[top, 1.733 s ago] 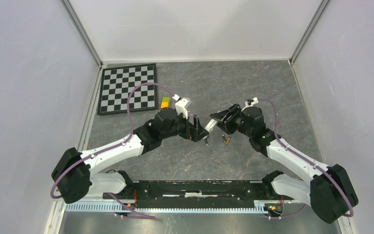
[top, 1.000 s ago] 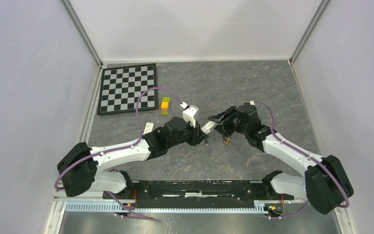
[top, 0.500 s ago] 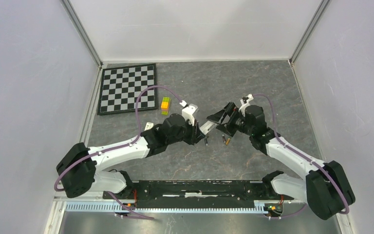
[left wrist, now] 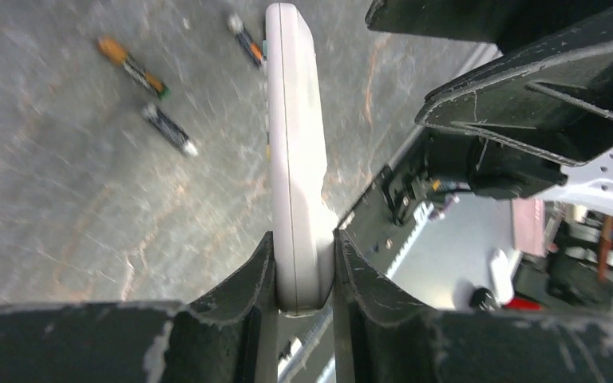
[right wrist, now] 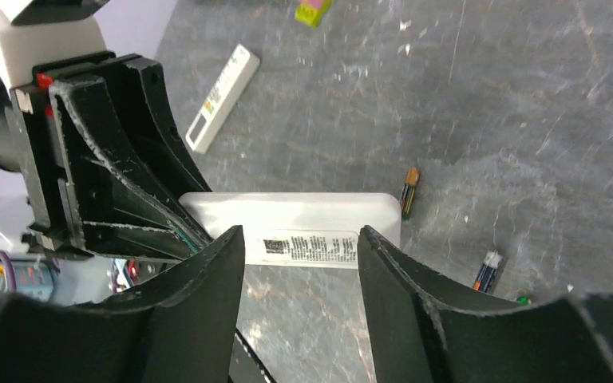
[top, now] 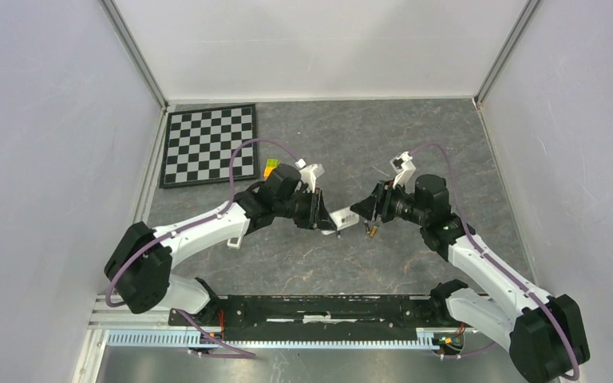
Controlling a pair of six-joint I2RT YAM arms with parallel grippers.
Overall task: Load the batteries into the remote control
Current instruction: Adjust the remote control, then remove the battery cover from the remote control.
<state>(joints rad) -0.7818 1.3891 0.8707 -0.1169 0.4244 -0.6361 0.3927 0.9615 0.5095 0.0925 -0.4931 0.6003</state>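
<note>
remote control (left wrist: 295, 159): pinched in left gripper (left wrist: 303, 249); batteries (left wrist: 133, 69): apparently loose beyond

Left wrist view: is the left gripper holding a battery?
No, the left gripper is clamped on the broad faces of the white remote, and three batteries lie loose on the table beyond it.

Remote control (top: 343, 219), middle of desk (top: 383, 136), edgewise between left fingers (left wrist: 259, 275); right fingers (right wrist: 199, 319) just right of it. Batteries (left wrist: 134, 66) on desk beside its free end. Checkerboard (top: 207, 144) far left; block (top: 270, 167) off its near-right corner.
</note>
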